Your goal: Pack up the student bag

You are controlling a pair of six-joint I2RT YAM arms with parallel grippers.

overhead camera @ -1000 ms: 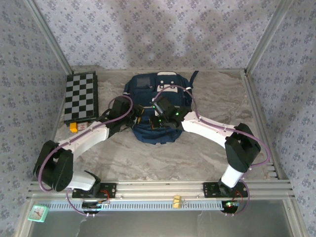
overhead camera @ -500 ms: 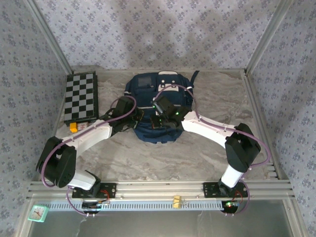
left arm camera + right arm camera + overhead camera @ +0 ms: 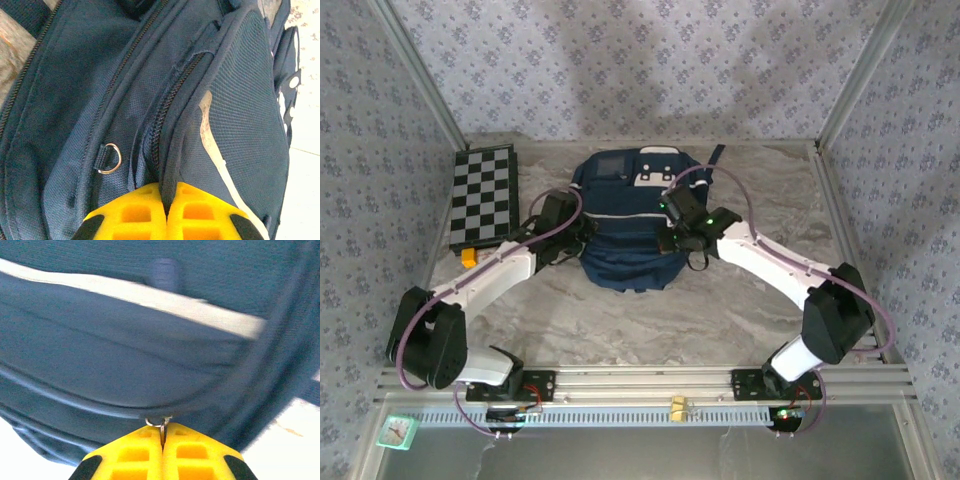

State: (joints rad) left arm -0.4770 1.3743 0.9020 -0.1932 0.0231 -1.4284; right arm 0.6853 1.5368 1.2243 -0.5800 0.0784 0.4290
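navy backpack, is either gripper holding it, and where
Both. The left gripper pinches a fabric fold beside a zipper on the large navy blue fabric backpack; the right gripper pinches its small metal ring.

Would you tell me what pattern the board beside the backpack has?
The board is black-and-white chequered, clearest in the top external view.

One student bag (image 3: 620, 265), one chessboard (image 3: 483, 195)

The blue bag (image 3: 623, 262) lies on the marble table (image 3: 620, 325), toward the far wall. The left gripper (image 3: 584, 234) meets its left side, and the right gripper (image 3: 669, 243) its right side. A chessboard (image 3: 485, 195) lies left of the bag, with a small yellow block (image 3: 468, 258) near its front corner.
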